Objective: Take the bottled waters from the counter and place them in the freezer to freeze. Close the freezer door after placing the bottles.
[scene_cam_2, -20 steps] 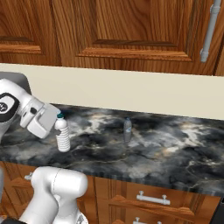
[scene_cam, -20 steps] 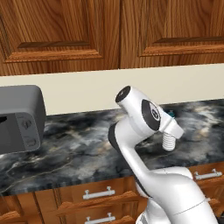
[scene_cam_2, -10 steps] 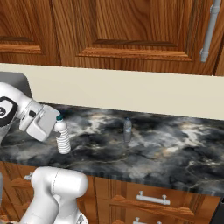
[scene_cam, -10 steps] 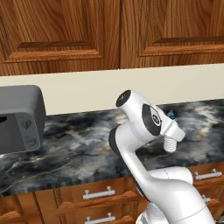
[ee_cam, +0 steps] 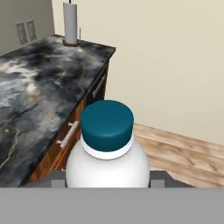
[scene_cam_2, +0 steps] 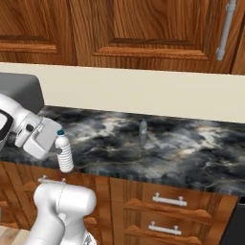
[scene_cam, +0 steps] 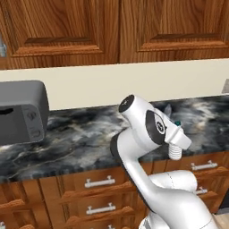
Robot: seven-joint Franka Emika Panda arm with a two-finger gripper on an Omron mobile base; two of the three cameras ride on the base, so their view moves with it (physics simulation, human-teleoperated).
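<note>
One water bottle [scene_cam_2: 64, 155], whitish plastic with a dark blue-teal cap, hangs in the air off the front edge of the counter [scene_cam_2: 191, 153], a little above the level of the countertop; tilted a little, cap uppermost. In the left base view the same bottle [scene_cam: 176, 150] shows only its ribbed lower body and a small bit of the cap, in front of the drawer fronts. In the hand view it [ee_cam: 106, 155] is seen close: round cap, white collar, broad pale shoulders.

Second water bottle [scene_cam_2: 142, 132], clear, stands upright on the counter near the back wall, well apart from the first.

Counter: black marble, white and grey veining, brown drawers with silver bar handles below.
</note>
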